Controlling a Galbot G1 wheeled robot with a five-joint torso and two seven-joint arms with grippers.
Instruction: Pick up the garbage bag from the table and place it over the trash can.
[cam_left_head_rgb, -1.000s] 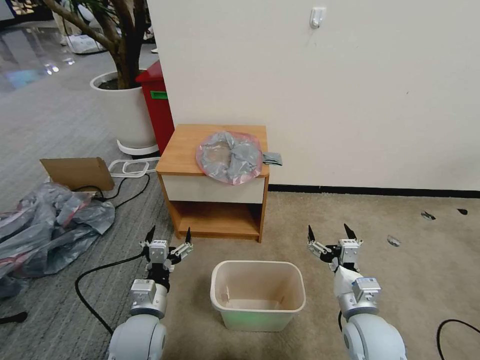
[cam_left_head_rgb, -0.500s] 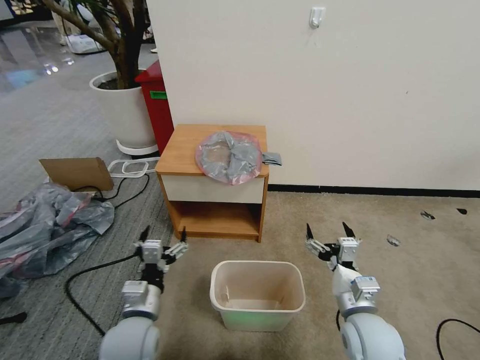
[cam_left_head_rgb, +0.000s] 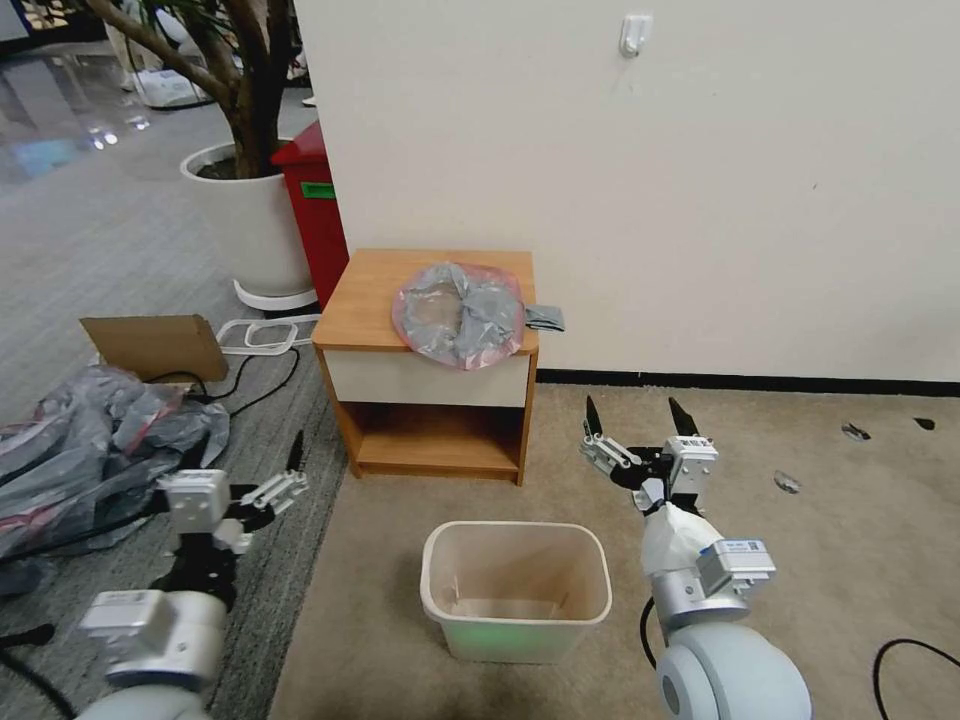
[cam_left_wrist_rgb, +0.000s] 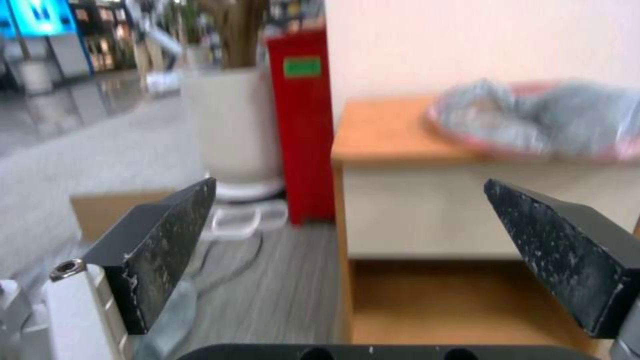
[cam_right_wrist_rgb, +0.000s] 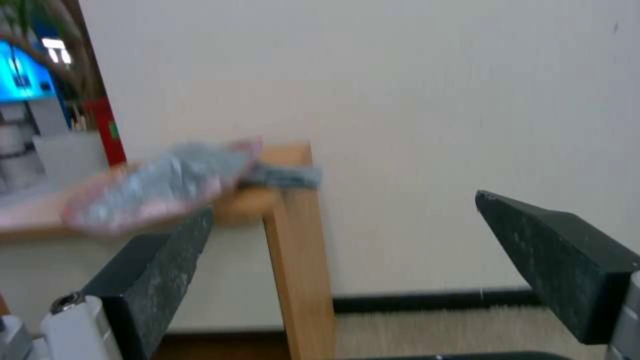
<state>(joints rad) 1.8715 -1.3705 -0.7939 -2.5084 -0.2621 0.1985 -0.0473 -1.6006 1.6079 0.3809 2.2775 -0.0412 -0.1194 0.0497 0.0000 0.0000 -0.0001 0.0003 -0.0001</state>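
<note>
Both pincers are out and empty, jaws spread wide! The right pincer (cam_left_head_rgb: 636, 420) hangs at centre-right of the head view, above the carpet and between the trash can (cam_left_head_rgb: 515, 592) and the counter (cam_left_head_rgb: 425, 310), tips aimed up the frame toward the counter's right corner. The left pincer (cam_left_head_rgb: 292, 470) sits low at lower left, over the grey floor, well apart from the counter and beside the big heap of bags (cam_left_head_rgb: 95, 440).

The garbage bag (cam_left_head_rgb: 459, 313) lies crumpled on the right half of the counter top, pink rim showing around the grey, its near edge drooping just over the drawer front. Nothing touches it. In the right wrist view the garbage bag (cam_right_wrist_rgb: 157, 185) shows past the spread jaws, near but not between them; in the left wrist view the garbage bag (cam_left_wrist_rgb: 540, 117) sits farther off, on top of the counter (cam_left_wrist_rgb: 380, 130).

So where are we? Right at the start, by my read. No pick made, no lift. The trash can stands bare at bottom centre, no liner over its rim. Everything is left: grasp the bag, carry it down, open it over that rim.
</note>
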